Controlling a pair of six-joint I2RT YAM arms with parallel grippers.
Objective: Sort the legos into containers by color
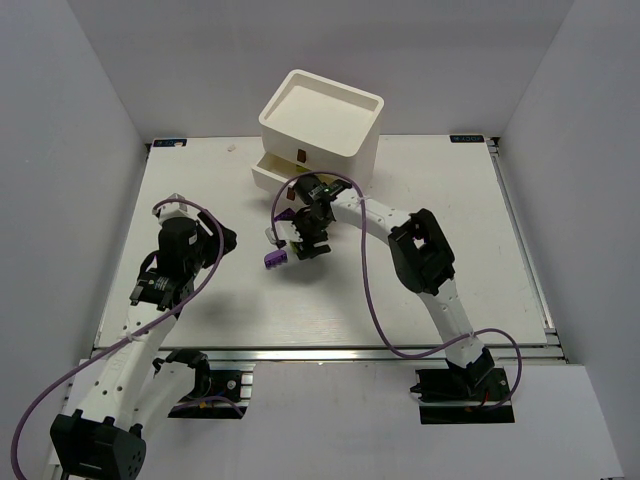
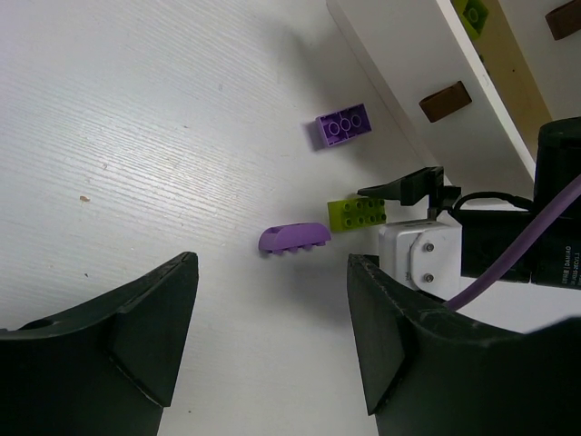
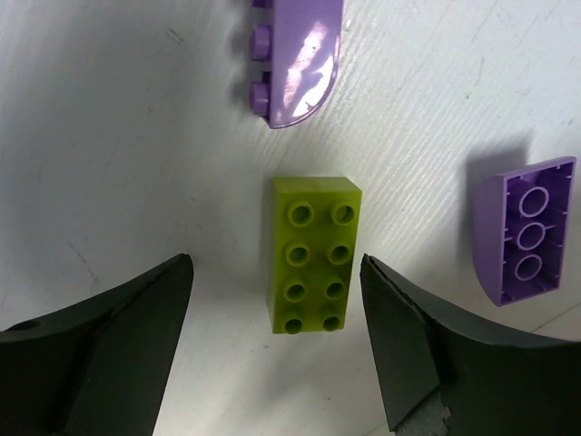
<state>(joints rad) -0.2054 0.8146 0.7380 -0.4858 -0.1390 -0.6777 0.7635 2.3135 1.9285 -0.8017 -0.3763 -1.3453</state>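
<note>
From above, the white chest (image 1: 320, 125) sits at the far edge of the table (image 1: 480, 250) with one drawer (image 1: 270, 172) pulled out. The right gripper (image 1: 305, 240) is just in front of it, and the left gripper (image 1: 222, 240) is well apart over bare tabletop. The left wrist view shows the left jaws wide and holding nothing, facing a curved purple brick (image 2: 292, 238) beside a lime brick (image 2: 356, 213), with an upturned purple brick (image 2: 343, 125) nearer the chest. In the right wrist view, the right jaws are spread either side of the lime eight-stud brick, which lies flat, studs up and untouched, with a gap on both flanks.
</note>
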